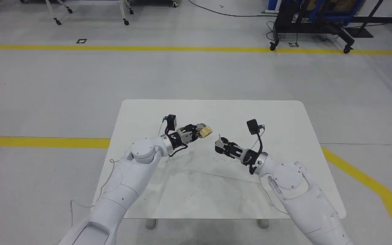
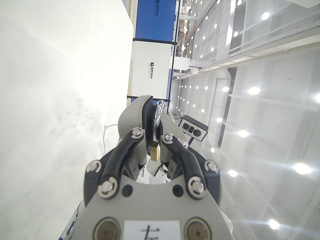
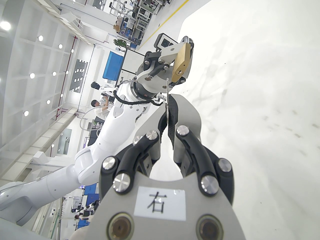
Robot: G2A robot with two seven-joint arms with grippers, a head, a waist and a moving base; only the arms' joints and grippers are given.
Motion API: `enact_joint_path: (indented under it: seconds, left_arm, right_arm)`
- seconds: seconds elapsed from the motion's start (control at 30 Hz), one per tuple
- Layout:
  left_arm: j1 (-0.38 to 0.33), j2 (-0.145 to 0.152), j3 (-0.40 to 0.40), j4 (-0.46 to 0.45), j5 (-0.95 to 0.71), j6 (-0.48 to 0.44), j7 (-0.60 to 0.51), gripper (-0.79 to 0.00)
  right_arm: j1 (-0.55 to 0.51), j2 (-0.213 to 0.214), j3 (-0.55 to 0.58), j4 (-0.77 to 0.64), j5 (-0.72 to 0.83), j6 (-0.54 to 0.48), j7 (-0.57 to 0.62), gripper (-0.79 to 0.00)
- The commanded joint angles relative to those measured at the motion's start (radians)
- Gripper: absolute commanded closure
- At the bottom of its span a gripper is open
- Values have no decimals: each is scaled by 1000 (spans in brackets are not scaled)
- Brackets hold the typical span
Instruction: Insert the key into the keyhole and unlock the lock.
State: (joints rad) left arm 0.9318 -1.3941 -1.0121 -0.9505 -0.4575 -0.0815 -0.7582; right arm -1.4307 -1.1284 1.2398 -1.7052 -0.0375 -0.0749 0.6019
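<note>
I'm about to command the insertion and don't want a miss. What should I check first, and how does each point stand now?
1. Padlock clamped in left gripper: ok.
2. Key clamped in right gripper: ok.
3. Keyhole turned towards the key: ok, visible from the right wrist.
4. Key tip in the keyhole: not ok, a gap separates them.
5. Blade turned to match the slot: cannot tell.
6. Nothing between key and padlock: ok.
</note>
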Motion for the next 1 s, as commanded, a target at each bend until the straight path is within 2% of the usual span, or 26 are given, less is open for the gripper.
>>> enact_joint_path:
  seconds: [0.0, 0.87, 0.97]
  left_arm:
    - [0, 0, 0, 0, 0, 0, 0, 0]
    - [4, 0, 0, -7, 3, 0, 7, 0]
    - [19, 2, -1, -33, 6, 24, 11, 0]
  right_arm:
    - [0, 0, 0, 0, 0, 0, 0, 0]
    - [0, 0, 0, 0, 0, 0, 0, 0]
    - [16, 3, 8, 1, 75, -4, 107, 0]
